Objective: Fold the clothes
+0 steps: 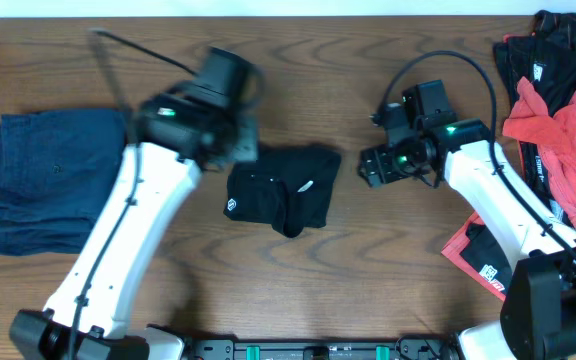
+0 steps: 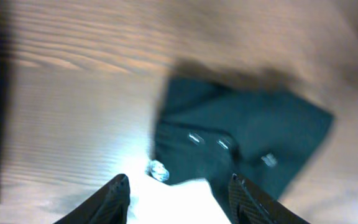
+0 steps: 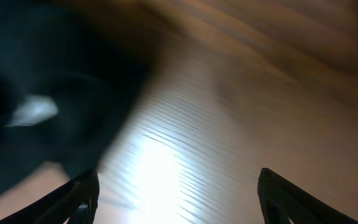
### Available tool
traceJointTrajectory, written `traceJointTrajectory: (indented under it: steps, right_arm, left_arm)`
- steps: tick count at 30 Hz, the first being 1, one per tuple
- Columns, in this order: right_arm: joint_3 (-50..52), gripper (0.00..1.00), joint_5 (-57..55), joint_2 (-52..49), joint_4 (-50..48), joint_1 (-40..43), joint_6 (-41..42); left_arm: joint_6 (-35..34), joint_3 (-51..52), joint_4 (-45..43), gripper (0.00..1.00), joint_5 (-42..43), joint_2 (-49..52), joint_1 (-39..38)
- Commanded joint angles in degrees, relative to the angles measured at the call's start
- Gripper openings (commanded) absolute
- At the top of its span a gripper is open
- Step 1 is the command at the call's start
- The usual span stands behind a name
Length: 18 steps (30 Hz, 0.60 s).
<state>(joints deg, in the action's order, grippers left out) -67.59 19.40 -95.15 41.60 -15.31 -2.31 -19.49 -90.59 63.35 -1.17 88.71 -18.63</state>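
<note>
Blk garment [image 1: 283, 190] w/ white logo [image 1: 234, 208], unreadable

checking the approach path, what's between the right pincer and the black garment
Only bare wooden table: in the overhead view, nothing lies between the right pincer and the black garment.

Both wrist views blurred, glare whitening the table [image 3: 160, 168].

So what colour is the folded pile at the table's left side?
The folded pile is dark navy blue, clearest in the overhead view.
</note>
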Motion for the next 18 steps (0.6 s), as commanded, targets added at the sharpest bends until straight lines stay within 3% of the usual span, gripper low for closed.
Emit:
traceJointTrajectory:
  steps: [1, 8, 18]
  right_arm:
    - [-0.13, 0.8, 15.13, -0.22, -2.29, -1.66, -3.89]
    - [-0.13, 0.82, 15.34, -1.01, -4.59, -4.11, 0.57]
    - [-0.11, 0.78, 11.13, -9.29, -8.9, -7.43, 4.35]
  left_arm:
    - [-0.09, 0.74, -0.83, 0.54, 0.11, 2.69, 4.68]
    - [-0.04, 1.01, -0.9, 0.54, 3.72, 10.12, 7.63]
    - [0.17, 1.01, -1.22, 0.54, 4.83, 19.65, 7.21]
